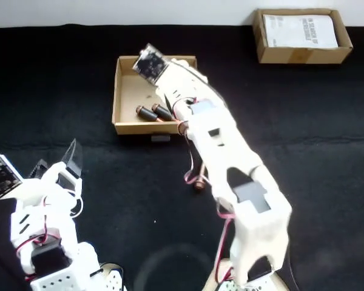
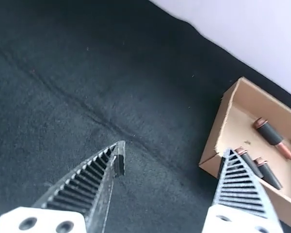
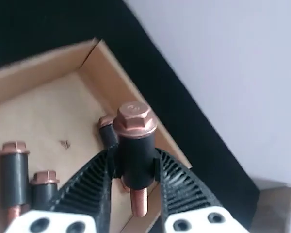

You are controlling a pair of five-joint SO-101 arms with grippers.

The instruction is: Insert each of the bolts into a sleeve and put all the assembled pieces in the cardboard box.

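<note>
Right tool [image 3: 134, 162]: pressed together on an assembled piece, with both ribbed fingers [image 3: 182, 187] against its black body.
Held piece [image 3: 135, 150]: a black sleeve [image 3: 136, 162] with a copper bolt [image 3: 135, 119] through it. The hex head stands out past the fingertips and the threaded end points back toward the tool's base.
Cardboard box [image 3: 114, 77]: open-topped, directly below the right tool. The held piece hangs over the floor of the box close to one side wall. It does not touch the floor.
Loose pieces [image 3: 14, 177]: three more sleeved bolts lie on the box floor under the right tool. One is just behind the held piece and two lie side by side off the other finger.
Left tool [image 2: 174, 155]: spread wide with nothing between its fingers [image 2: 87, 184], above bare table [image 2: 63, 73].
Cardboard box seen from the left tool [image 2: 218, 131]: ahead and off to one side, well apart from it. The three loose pieces [image 2: 271, 138] lie inside.
Table [image 1: 303, 151]: covered in black cloth.
Second box [image 1: 300, 56]: far beyond the right tool, near the table's far edge, with a printed sheet [image 1: 300, 30] inside.
</note>
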